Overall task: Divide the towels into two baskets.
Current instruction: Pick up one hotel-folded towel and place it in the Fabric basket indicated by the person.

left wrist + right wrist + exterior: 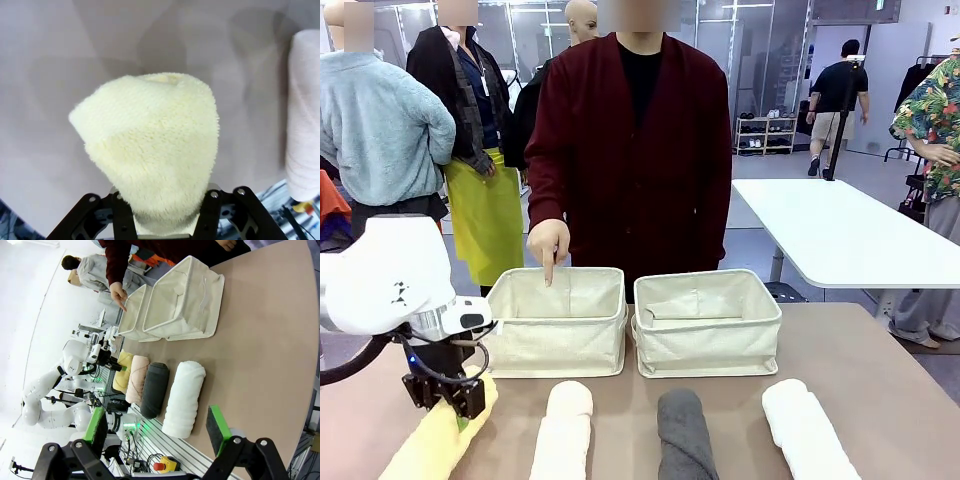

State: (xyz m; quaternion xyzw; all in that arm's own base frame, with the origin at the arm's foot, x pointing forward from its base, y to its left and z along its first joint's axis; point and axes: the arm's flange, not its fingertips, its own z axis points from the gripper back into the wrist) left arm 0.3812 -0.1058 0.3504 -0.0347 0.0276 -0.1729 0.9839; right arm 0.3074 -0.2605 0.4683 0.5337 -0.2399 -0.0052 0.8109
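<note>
My left gripper [458,405] is shut on the far end of the pale yellow towel [435,440] at the table's front left. In the left wrist view the yellow roll [150,150] bulges up between the black fingers [122,220]. A cream towel [562,430], a dark grey towel [685,435] and a white towel [808,428] lie in a row to its right. Two cream baskets [555,350] [705,350] stand side by side behind the row. My right gripper [157,432] is held open high above the table, well away from the white towel [185,397].
The person stands behind the baskets, one hand [548,245] pointing a finger down into the left basket. The cream towel [305,125] lies close beside the held roll. Bare brown tabletop [860,350] stretches right of the baskets. A white table stands farther back right.
</note>
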